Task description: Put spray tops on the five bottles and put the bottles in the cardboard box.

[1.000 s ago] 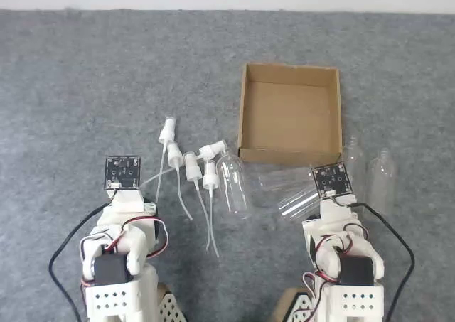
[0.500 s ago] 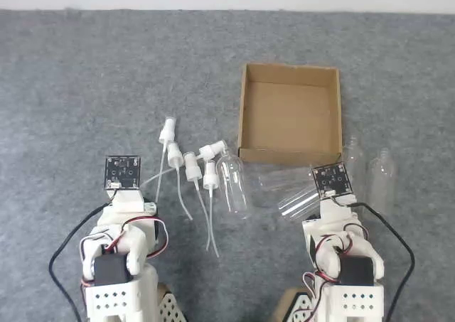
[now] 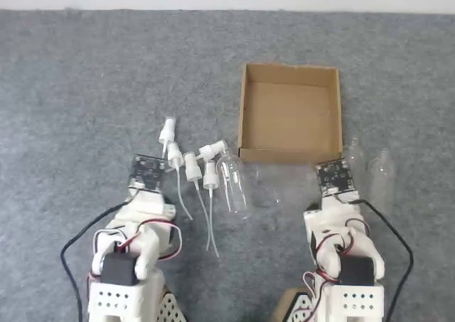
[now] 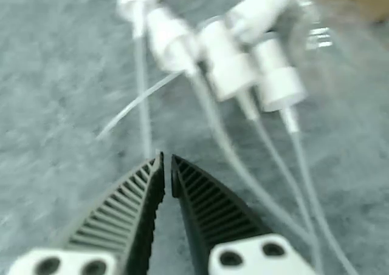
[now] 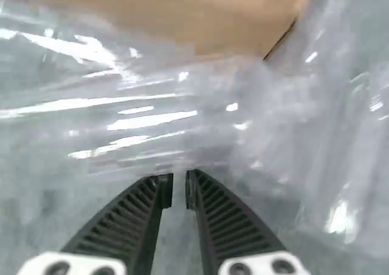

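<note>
Left gripper (image 4: 166, 159): jaws drawn almost together, holding nothing, just short of the five white spray tops (image 4: 231, 68), which lie clustered on the grey carpet (image 3: 85, 87) with their dip tubes trailing. Right gripper (image 5: 178, 176): jaws likewise nearly closed and empty, facing clear bottles (image 5: 121, 117) lying on the carpet in front of the cardboard box (image 3: 288, 153). One lone bottle (image 3: 233, 183) lies touching the spray tops.

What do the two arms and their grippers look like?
The left arm and right arm are white plastic with black motors, red and white wires, a looping black cable and a square black camera board. The left gripper and right gripper have black ribbed tapered fingers on white mounts.
</note>
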